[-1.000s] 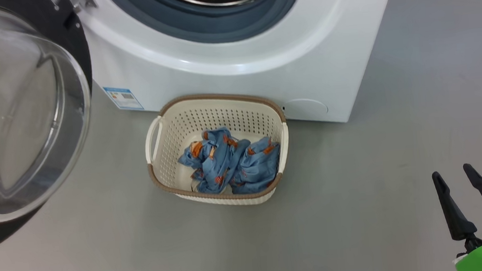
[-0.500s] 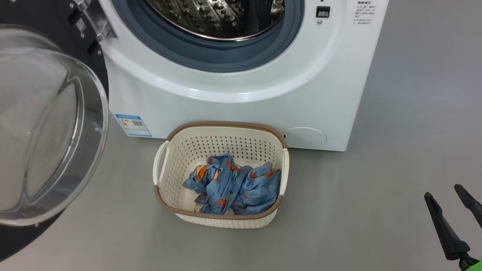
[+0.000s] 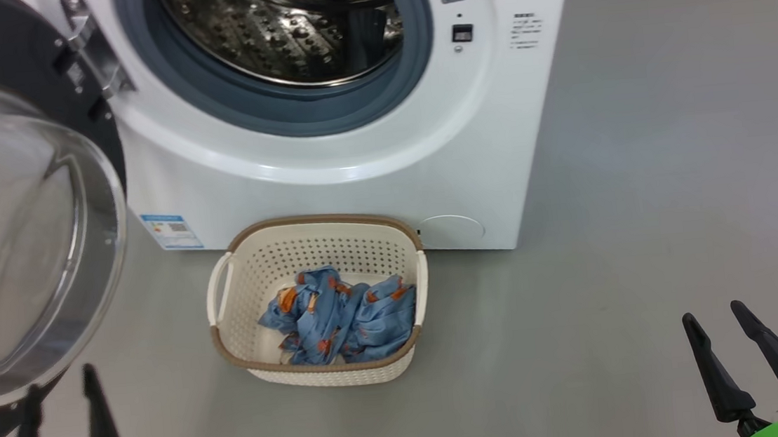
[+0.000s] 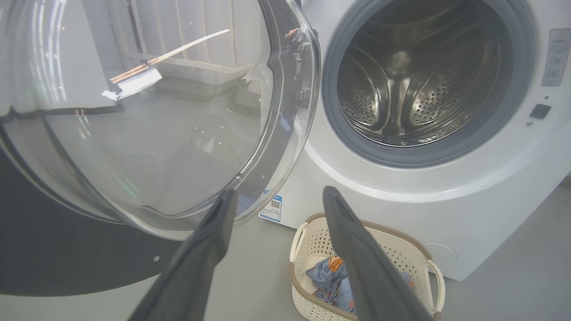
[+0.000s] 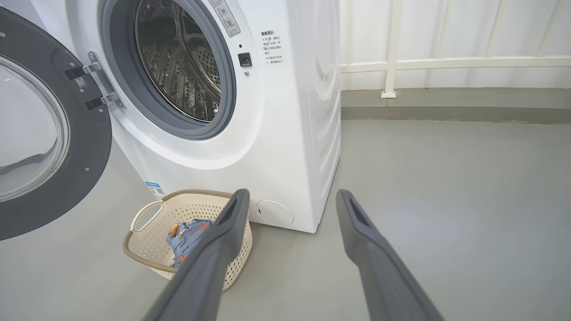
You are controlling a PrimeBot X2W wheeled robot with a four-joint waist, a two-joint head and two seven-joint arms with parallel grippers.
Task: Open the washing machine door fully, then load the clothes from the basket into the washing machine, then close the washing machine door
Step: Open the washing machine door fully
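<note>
My left fingers (image 4: 214,232) have just spread apart beside the open door (image 4: 156,133); right fingers (image 5: 223,240) apart too. Clothes (image 3: 341,314) in the basket (image 3: 322,219) come next.

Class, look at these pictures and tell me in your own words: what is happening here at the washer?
A two-armed robot faces a washing machine whose door is swung open to the left, showing the steel drum. The clothes lie in the basket on the floor before it. The left gripper is open near the door's lower edge, the right gripper open low at the right; neither holds anything. Loading has not begun.
</note>
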